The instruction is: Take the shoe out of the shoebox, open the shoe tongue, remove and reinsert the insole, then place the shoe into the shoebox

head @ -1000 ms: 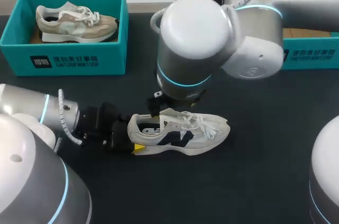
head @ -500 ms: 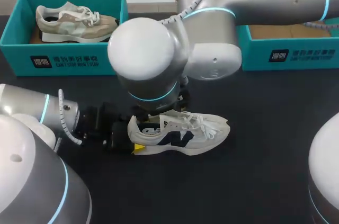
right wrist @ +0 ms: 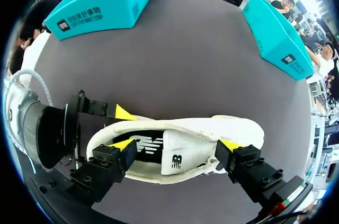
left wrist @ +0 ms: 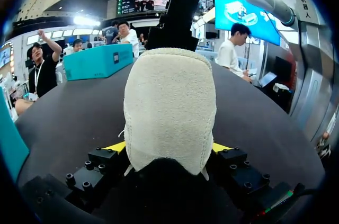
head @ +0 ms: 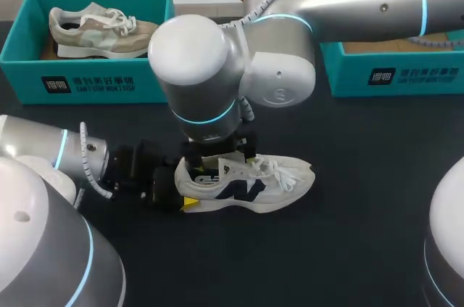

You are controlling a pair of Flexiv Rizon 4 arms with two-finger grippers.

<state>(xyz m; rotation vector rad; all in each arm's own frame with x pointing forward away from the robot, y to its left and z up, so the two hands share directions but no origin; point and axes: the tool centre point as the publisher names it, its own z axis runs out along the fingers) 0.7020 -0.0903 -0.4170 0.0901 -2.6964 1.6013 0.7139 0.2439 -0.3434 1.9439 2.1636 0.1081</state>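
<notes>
A white sneaker (head: 250, 183) with a dark side logo lies on its sole on the black table, toe to the right. My left gripper (head: 181, 191) is shut on its heel (left wrist: 168, 107), one yellow tip pressed to each side. My right gripper (head: 217, 156) hangs open just over the shoe's mouth. In the right wrist view its fingers (right wrist: 229, 145) straddle the white tongue (right wrist: 180, 155) along the shoe's length. One tip is over the black insole (right wrist: 145, 144), the other near the laces. Nothing is pinched between them.
A teal shoebox (head: 87, 78) at the back left holds a beige sneaker (head: 101, 31). A second teal shoebox (head: 395, 67) stands at the back right, partly behind my right arm. Bare black table lies in front of and to the right of the white shoe.
My right arm's wrist has swung leftward and its gripper has come down over the shoe's mouth. The left gripper and the shoe have stayed put.
</notes>
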